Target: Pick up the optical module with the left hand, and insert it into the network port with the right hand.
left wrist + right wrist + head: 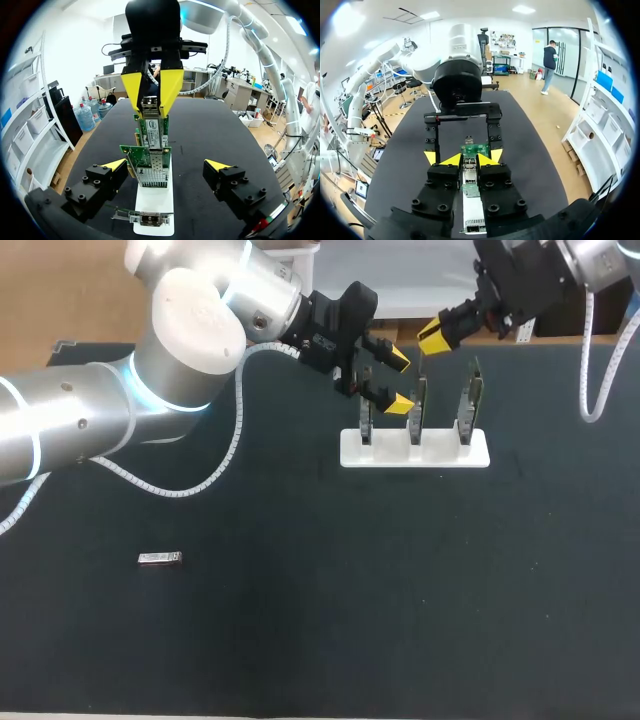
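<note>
the optical module (469, 176) is clamped between the fingers of the right gripper (469, 158), long axis along them, nose toward the network card (475, 149) just ahead. the left gripper (166, 165) hangs beside the stand (154, 200), fingers apart and empty.

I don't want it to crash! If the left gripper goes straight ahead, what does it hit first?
Probably the middle card, straight ahead of the left gripper; depth is unclear.
</note>
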`<state>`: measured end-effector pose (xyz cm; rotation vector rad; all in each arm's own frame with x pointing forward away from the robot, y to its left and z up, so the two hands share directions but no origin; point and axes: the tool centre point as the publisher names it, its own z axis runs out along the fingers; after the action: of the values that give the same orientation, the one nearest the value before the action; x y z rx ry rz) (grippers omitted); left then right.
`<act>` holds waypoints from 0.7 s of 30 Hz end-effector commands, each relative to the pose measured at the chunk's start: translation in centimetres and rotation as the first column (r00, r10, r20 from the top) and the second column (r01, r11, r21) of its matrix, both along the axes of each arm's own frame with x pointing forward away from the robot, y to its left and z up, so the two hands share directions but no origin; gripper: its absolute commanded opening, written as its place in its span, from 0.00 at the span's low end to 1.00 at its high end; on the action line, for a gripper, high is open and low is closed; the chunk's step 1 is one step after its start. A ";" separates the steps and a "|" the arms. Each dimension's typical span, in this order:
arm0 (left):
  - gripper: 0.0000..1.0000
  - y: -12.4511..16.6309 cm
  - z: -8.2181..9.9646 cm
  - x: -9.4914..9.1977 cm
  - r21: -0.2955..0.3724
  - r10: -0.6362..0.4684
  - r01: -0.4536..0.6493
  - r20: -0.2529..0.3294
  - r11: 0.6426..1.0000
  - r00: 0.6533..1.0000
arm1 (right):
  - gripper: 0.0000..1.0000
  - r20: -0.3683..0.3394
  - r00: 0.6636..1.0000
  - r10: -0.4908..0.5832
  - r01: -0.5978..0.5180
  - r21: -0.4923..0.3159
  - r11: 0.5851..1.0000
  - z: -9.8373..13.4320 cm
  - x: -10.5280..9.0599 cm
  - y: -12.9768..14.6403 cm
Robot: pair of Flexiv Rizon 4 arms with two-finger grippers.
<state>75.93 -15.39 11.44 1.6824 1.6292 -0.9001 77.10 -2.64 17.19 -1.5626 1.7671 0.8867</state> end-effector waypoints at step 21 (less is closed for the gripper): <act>1.00 -0.1 0.0 0.2 0.005 -0.003 0.003 -0.003 1.000 1.000 | 0.00 -0.032 0.999 -0.006 0.005 -0.021 1.000 -1.5 -0.3 0.0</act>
<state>75.93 -15.39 11.44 1.6825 1.6292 -0.9001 76.83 -2.68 16.00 -1.5641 1.8072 0.8978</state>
